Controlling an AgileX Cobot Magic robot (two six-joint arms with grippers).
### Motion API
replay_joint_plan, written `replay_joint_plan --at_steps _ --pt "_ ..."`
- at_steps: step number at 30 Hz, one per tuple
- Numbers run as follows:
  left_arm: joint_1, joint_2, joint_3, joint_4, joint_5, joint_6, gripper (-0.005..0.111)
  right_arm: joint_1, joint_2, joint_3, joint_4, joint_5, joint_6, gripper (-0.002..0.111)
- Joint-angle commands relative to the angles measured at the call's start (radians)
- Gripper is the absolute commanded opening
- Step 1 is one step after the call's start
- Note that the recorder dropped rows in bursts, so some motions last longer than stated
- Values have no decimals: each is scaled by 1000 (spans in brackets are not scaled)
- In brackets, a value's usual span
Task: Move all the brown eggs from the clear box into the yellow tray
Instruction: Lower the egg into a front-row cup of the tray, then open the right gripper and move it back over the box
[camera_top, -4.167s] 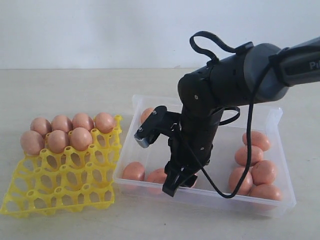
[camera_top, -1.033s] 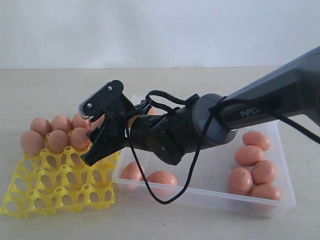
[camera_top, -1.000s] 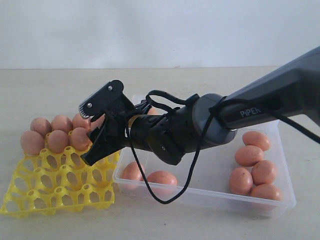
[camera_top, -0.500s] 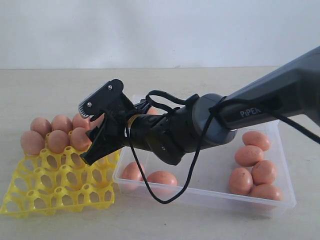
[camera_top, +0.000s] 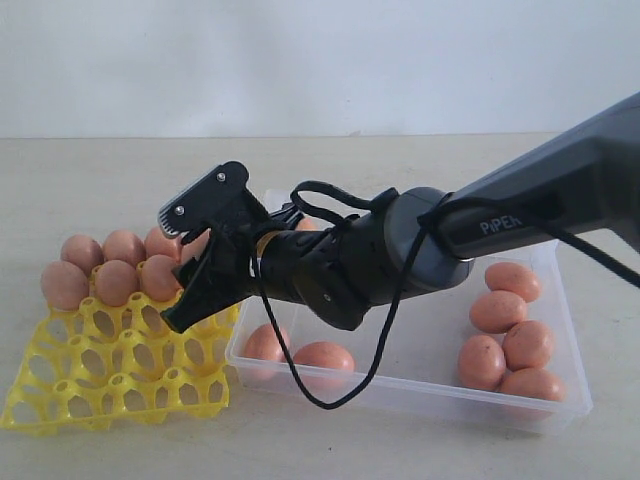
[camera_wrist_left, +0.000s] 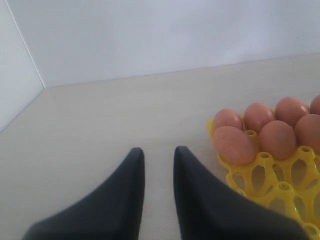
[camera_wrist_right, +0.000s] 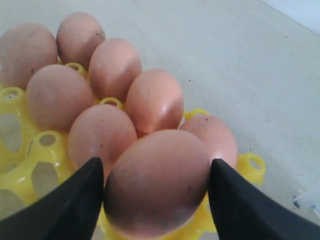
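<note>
On the pale beige worktop (camera_top: 120, 170) before a white wall (camera_top: 300, 60), the right jaws clasp a pinkish-brown egg (camera_wrist_right: 157, 182) over the yellow plastic lattice tray (camera_top: 110, 375), lower left. The left jaws stand slightly apart, empty.

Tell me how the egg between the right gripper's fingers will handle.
The egg looks smooth and rounded, so it would probably roll if pushed. Its shell is likely fragile, so the right gripper should squeeze gently. Seated in a yellow tray cell like its neighbours, it should stay put.
</note>
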Motion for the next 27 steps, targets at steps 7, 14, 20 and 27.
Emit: replay_joint_plan --at_steps 7,14,20,27 --pt "2 -2 4 -2 -2 -2 22 -1 -9 -2 -4 -7 -53 62" --pt "2 -2 4 -2 -2 -2 22 -3 -117 -2 -4 55 -68 62" --pt "2 -2 4 -2 -2 -2 22 -29 -284 -2 -6 283 -73 62" --pt "2 -2 4 -2 -2 -2 22 -84 -431 -2 -71 629 -64 62"
